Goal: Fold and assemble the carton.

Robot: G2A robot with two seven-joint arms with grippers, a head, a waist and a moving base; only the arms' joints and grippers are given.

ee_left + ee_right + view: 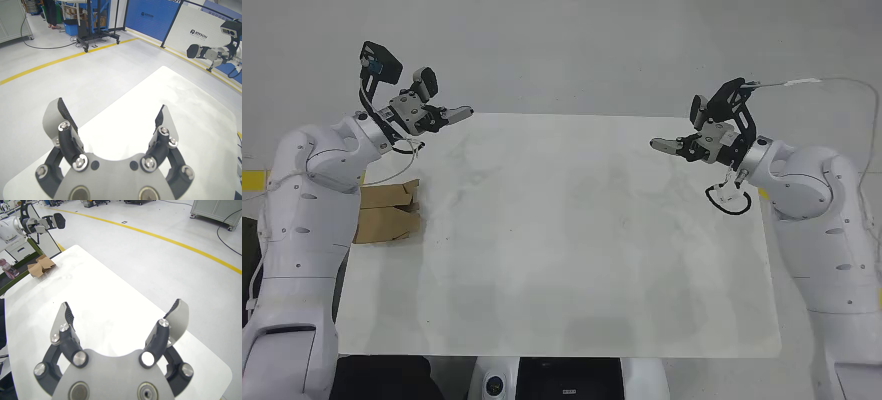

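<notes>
The carton (390, 210) lies at the left edge of the table (572, 260), its flaps splayed open, well apart from the right arm. The left gripper (111, 111) hangs over the table's far left corner and the right gripper (121, 308) over its far right side, each with jaws spread and empty. Assembly appears barely begun: grasping, folding and closing all remain.

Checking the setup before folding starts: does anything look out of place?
Yes: the brown cardboard carton lies with flaps splayed at the left edge of the white table, seemingly overhanging it rather than sitting squarely on top.
</notes>
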